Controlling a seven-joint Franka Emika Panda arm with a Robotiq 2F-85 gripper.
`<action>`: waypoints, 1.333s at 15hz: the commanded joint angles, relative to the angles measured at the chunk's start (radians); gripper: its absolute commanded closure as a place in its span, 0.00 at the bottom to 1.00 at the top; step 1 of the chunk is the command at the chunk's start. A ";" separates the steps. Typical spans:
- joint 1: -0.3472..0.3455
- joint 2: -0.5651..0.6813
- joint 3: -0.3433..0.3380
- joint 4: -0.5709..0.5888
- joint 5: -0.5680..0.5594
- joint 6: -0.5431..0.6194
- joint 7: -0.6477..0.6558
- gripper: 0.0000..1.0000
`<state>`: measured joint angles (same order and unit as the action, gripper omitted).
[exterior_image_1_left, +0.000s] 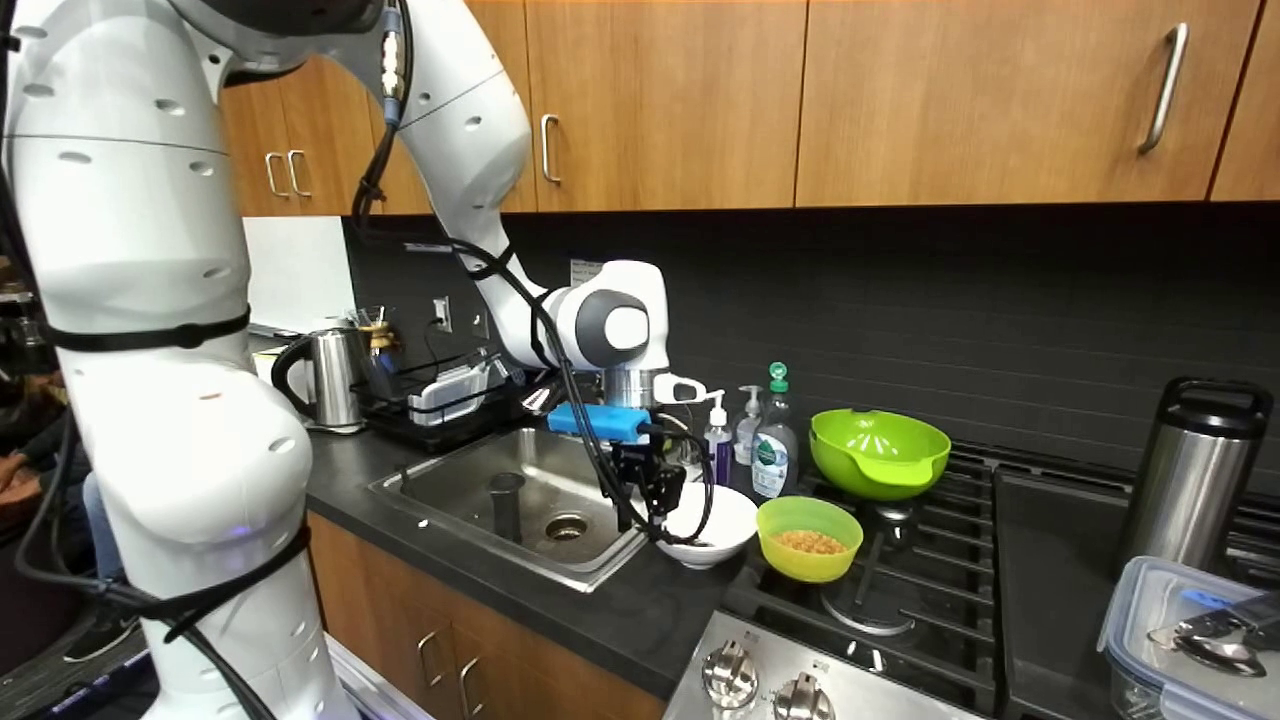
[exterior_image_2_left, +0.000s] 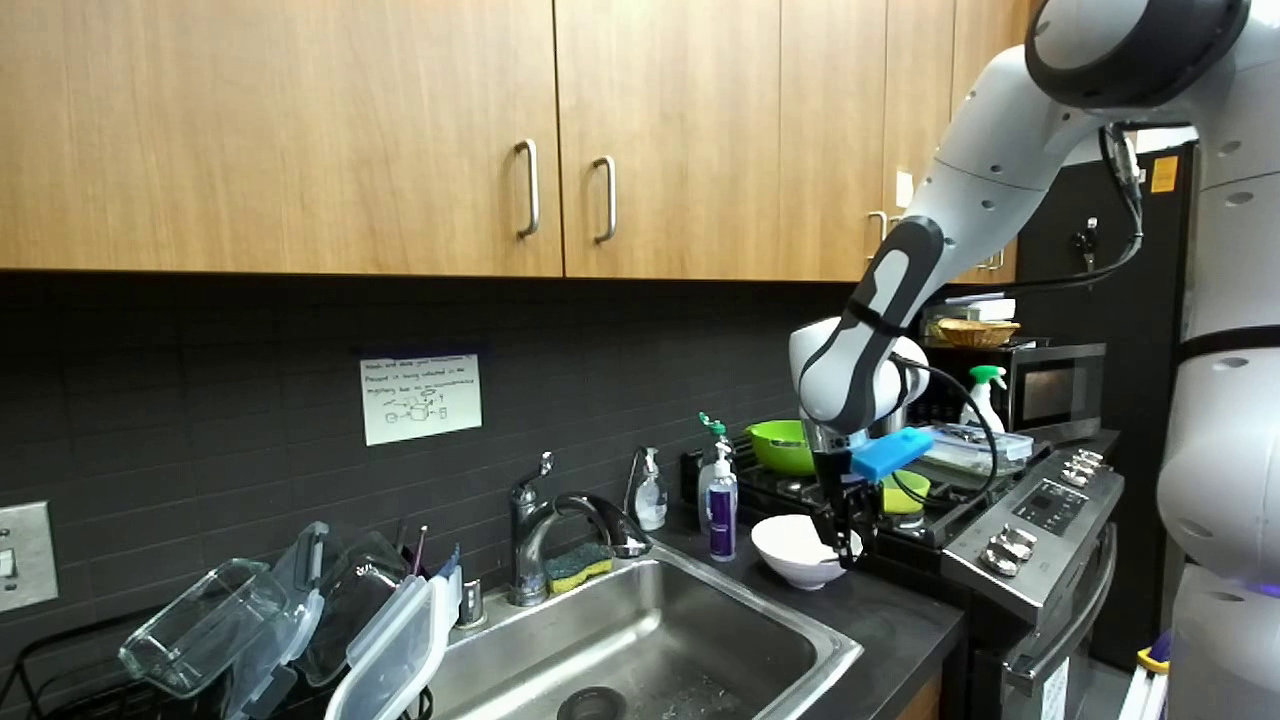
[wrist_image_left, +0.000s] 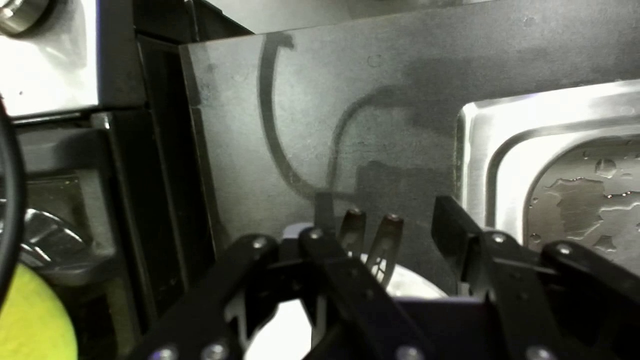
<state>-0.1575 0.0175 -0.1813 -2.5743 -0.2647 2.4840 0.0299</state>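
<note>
At the bottom of the wrist view, the gripper (wrist_image_left: 385, 210) has its fingers parted, with two slim handles (wrist_image_left: 387, 245) in the gap. These look shiny and brownish, with rounded ends; their lower parts are hidden. Past them shows part of a plain white bowl (wrist_image_left: 417, 282). Beyond lies the dark counter (wrist_image_left: 325, 90), the steel sink (wrist_image_left: 525, 112) at the right edge. In an exterior view, right of centre, a yellow bowl (exterior_image_1_left: 808, 568) holds tan pieces (exterior_image_1_left: 810, 542); farther back stands a green bowl (exterior_image_1_left: 880, 460).

White arm (exterior_image_1_left: 160, 430), black straps (exterior_image_1_left: 150, 339) and cables (exterior_image_1_left: 566, 372)
</note>
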 joint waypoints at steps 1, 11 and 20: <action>-0.004 -0.039 0.002 -0.022 -0.014 -0.017 0.003 0.42; -0.021 -0.070 -0.009 -0.049 -0.015 -0.021 -0.012 0.61; -0.040 -0.115 -0.017 -0.073 -0.017 -0.026 -0.020 0.89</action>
<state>-0.1827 -0.0491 -0.1948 -2.6192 -0.2647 2.4682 0.0251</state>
